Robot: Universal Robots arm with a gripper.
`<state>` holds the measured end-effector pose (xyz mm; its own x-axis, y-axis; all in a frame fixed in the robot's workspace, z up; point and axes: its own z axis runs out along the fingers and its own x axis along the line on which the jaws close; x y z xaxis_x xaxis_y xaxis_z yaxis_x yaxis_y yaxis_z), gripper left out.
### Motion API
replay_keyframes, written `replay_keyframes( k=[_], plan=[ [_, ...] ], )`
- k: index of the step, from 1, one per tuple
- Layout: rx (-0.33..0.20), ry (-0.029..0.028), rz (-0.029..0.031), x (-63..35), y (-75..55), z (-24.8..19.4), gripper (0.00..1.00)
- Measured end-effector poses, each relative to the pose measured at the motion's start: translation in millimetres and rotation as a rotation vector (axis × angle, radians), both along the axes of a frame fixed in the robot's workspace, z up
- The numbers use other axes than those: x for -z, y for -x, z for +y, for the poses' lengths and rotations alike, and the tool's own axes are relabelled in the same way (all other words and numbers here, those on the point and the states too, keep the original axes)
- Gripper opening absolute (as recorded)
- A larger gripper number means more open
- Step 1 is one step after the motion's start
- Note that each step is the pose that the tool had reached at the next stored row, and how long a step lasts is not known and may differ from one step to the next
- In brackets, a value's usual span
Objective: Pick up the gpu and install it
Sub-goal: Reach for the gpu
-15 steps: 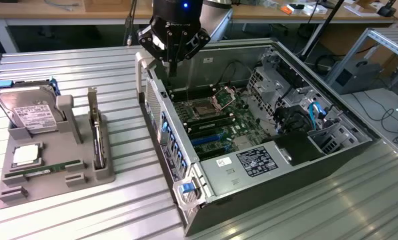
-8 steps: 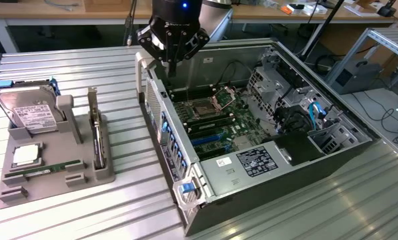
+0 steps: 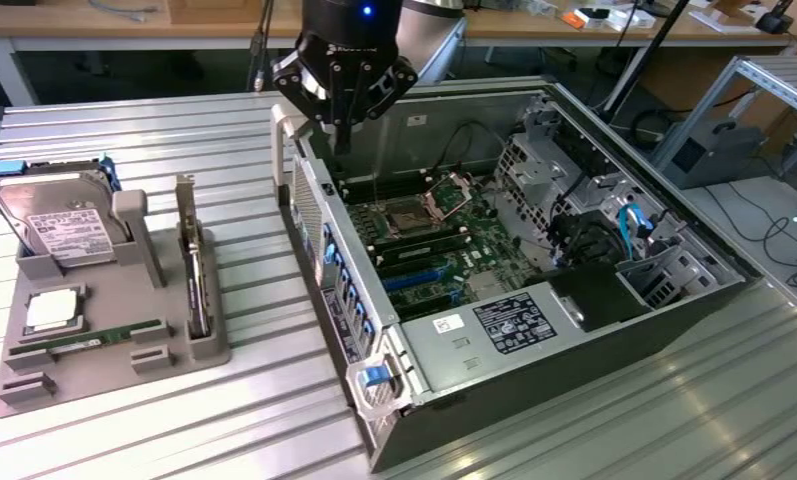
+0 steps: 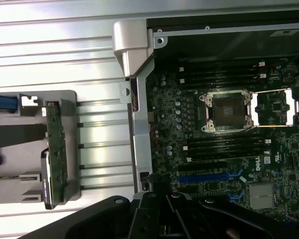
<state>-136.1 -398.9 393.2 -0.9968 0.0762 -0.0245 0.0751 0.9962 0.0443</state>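
A: Where's the gpu [image 3: 193, 262]?
B: Left side of your exterior view. It stands on edge in the grey holder [image 3: 98, 370], just right of the hard drive [image 3: 58, 225]. Nothing is touching it.
A: Gripper [image 3: 342, 140]?
B: Upper centre, clenched on nothing, over the rear edge of the open PC case [image 3: 572, 385]. Well apart from the card.

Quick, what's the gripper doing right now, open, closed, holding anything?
Gripper: closed; it holds nothing, and the gpu stands in the grey holder.
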Motion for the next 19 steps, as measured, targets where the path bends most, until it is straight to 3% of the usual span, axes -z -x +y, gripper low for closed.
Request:
replay_keyframes(
  k=[19],
  plan=[
    [0.000,0.0000,0.0000,0.2,6.5,0.0,0.11]
  ],
)
